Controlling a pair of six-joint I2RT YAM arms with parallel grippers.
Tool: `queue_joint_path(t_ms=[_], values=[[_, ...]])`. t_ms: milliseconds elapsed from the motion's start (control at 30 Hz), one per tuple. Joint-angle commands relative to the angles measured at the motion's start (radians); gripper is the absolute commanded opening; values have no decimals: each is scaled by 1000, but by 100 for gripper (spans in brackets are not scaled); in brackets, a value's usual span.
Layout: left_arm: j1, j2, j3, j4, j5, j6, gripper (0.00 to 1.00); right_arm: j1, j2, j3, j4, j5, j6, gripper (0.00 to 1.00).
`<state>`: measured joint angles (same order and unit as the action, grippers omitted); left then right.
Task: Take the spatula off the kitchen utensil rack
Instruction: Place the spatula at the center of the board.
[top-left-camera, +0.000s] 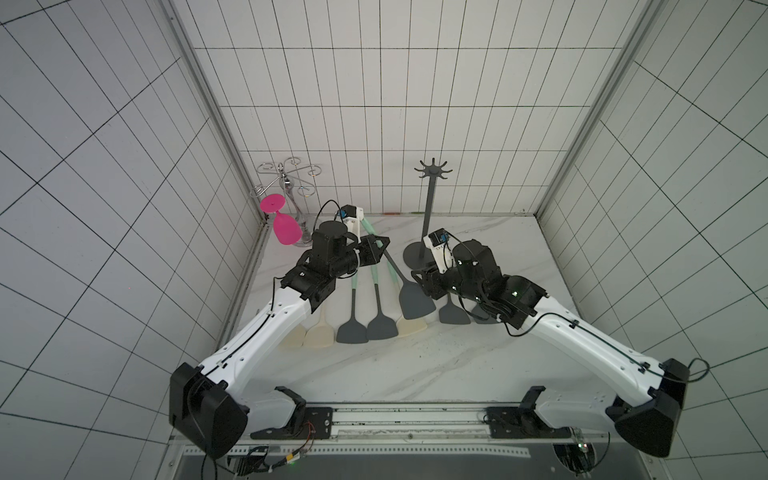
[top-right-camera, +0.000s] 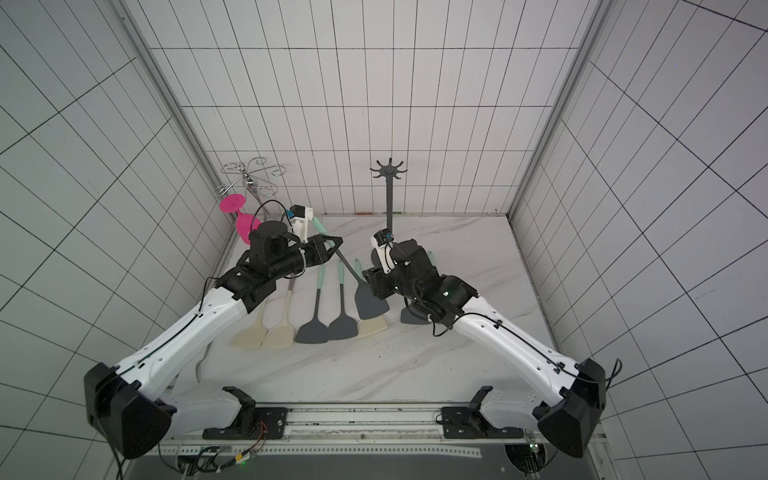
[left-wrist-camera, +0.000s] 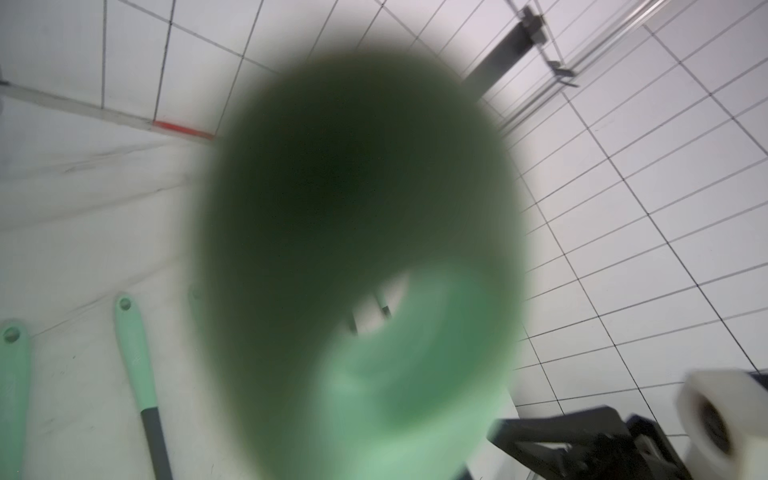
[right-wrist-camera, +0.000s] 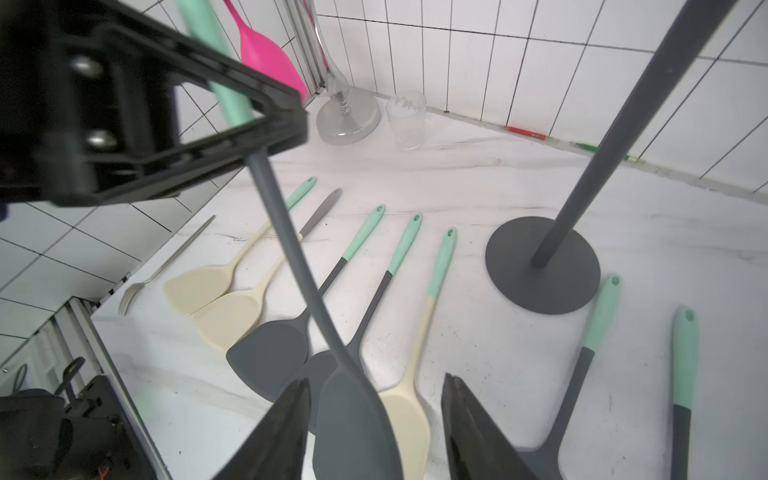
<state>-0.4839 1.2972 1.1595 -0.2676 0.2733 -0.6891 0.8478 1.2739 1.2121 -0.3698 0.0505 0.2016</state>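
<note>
The left gripper (top-left-camera: 384, 243) was clamped on the dark grey silicone spatula with a mint-green handle (top-left-camera: 415, 301), near where green met grey. This kept the blade clear of the table and slanting toward five o'clock. The right gripper (right-wrist-camera: 376, 399) held nothing, its jaws standing apart on either side of that blade, placed, I judge, to steady or receive it. The tall dark grey kitchen utensil rack (top-left-camera: 428, 208) stood at twelve o'clock from the blade with bare hooks, so the spatula was off it. Cream and grey spatulas (top-left-camera: 351, 328) lay in a row on the white marble table (top-left-camera: 415, 374), likely its destination.
</note>
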Motion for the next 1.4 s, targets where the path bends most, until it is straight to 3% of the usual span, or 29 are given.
queue_joint_path(t_ms=[0, 333, 400, 433, 500, 700, 767, 900, 1000, 1167, 1367], values=[[-8, 31, 42, -88, -64, -88, 0, 66, 84, 65, 25, 156, -64, 55], [-10, 14, 43, -113, -21, -150, 0, 126, 272, 194, 1, 243, -171, 53], [-10, 4, 38, -119, -21, -148, 0, 125, 297, 217, -12, 252, -187, 42], [-11, 0, 36, -120, -21, -146, 0, 127, 306, 227, -21, 256, -196, 25], [-10, -6, 31, -124, -22, -141, 0, 129, 311, 233, -27, 266, -213, 2], [-2, -9, 21, -121, 19, -117, 0, 121, 273, 202, -26, 310, -272, 0], [4, -9, 17, -110, 57, -87, 9, 103, 251, 184, -25, 290, -269, 0], [31, -24, -15, -54, 139, -53, 53, 27, 176, 128, -16, 160, -211, 0], [56, -59, -48, -15, 159, -22, 70, -43, 105, 70, -16, 59, -192, 0], [106, -121, -88, -14, 136, 37, 73, -210, -26, -35, -129, -81, -227, 0], [169, -137, -144, -15, 178, 74, 73, -520, -47, -86, -283, -221, -307, 0]])
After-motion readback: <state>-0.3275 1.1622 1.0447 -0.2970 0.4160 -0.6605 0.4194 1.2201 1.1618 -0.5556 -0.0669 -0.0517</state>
